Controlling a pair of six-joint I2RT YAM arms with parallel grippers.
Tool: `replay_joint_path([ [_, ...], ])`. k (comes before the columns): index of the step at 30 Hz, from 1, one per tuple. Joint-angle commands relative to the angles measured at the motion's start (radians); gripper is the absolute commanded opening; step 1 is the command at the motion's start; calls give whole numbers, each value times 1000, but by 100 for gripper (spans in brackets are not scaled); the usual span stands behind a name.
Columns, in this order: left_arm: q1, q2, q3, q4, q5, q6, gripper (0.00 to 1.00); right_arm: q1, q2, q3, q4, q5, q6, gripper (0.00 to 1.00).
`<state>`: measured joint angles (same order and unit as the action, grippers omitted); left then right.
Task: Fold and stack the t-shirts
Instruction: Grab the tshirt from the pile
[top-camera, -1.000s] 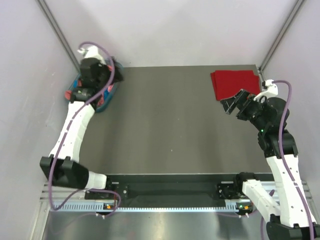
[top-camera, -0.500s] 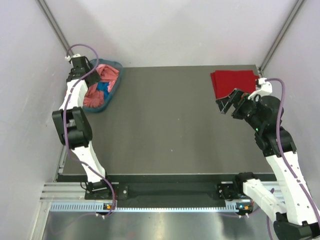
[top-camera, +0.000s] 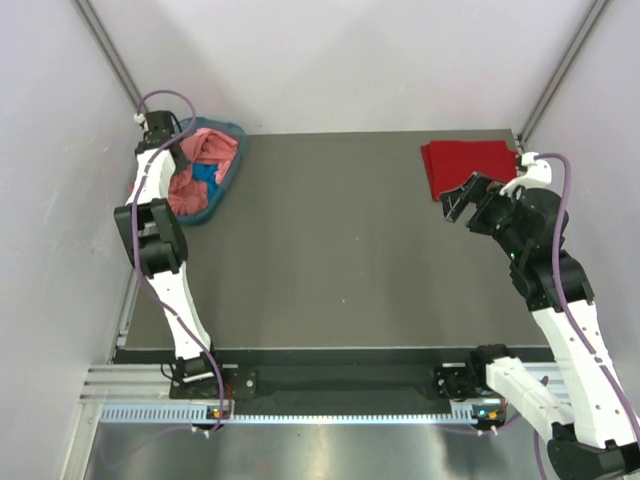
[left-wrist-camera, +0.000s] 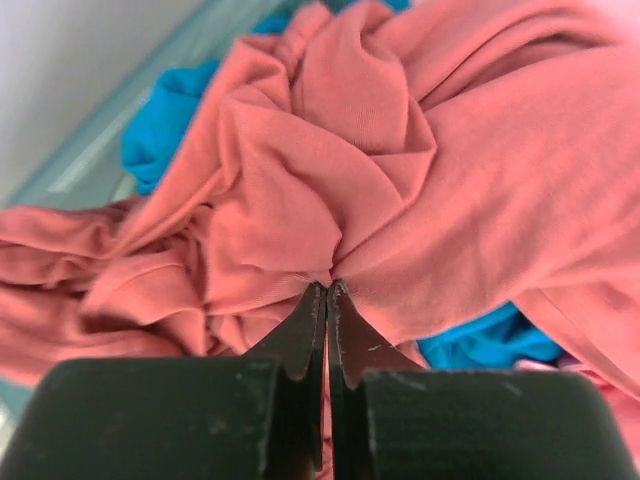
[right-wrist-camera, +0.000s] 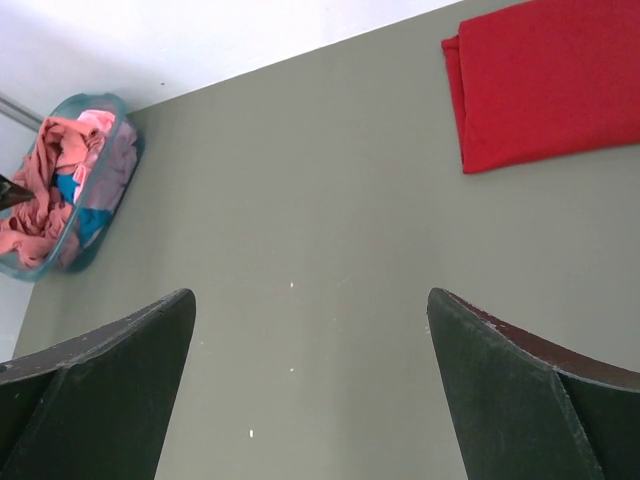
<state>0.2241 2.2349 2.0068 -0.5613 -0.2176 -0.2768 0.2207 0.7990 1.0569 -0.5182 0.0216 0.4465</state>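
Observation:
My left gripper is down in the basket, shut on a puckered fold of the salmon-coral t-shirt. That shirt lies crumpled over a bright blue t-shirt. A dark red t-shirt lies folded flat at the table's far right corner. My right gripper hovers just in front of the red shirt's near left corner, open, with nothing between its fingers.
The translucent teal basket sits at the table's far left corner, against the wall. The dark table spreads between the basket and the red shirt. Metal frame posts rise at both far corners.
The left arm has folded into a new pose at the basket, and its gripper has closed on the salmon-coral shirt. The right gripper has shifted only slightly and stays open.

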Motion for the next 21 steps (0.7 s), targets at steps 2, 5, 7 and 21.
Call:
replay_joint_path([
  [2, 11, -67, 132, -57, 41, 21, 0, 14, -29, 49, 26, 6, 9, 100],
  [5, -23, -182, 116, -25, 76, 18, 0, 14, -53, 35, 41, 5, 21, 100],
  [7, -49, -272, 119, -11, 118, 13, 0, 14, -64, 25, 52, -2, 27, 100],
  [21, -376, -868, -205, 460, 651, -370, 0, 14, -83, 38, -15, -91, 46, 100],
])
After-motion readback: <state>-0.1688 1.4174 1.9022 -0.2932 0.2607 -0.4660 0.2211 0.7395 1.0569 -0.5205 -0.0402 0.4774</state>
